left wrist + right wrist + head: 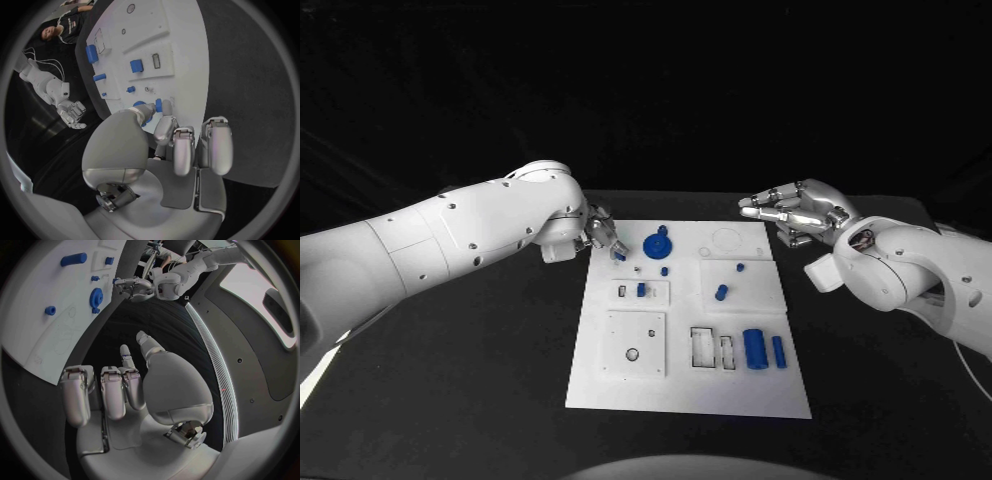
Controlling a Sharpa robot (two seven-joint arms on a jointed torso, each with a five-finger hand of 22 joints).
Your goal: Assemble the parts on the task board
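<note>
The board (pixel 687 390) lies flat in the middle of the black surface (pixel 473 400), and the blue parts sit scattered on it: a gear (pixel 658 243) at the far middle, small pegs (pixel 665 271) just near of it, a short block (pixel 721 293) toward the right, and two larger cylinders (pixel 754 347) lying beside slots at the near right. The left hand (pixel 600 232) hangs over the board's far left corner, close to the gear, with its fingers (pixel 185 150) curled forward; a small blue piece (pixel 159 105) shows right at the fingertips, but whether it is pinched or merely lies beyond them cannot be told. The right hand (pixel 798 210) hovers off the board's far right corner, fingers loosely bent and apart, holding nothing. The parts look like rigid moulded plastic, light and smooth, so they will likely slide or tip at a careless nudge rather than deform. The gear is probably best taken by its toothed rim from opposite sides, the cylinders across their round flanks near the middle, and the tiny pegs by a fine fingertip pinch from above. The board itself seems light enough to shift if a part is pressed in at an angle.
</note>
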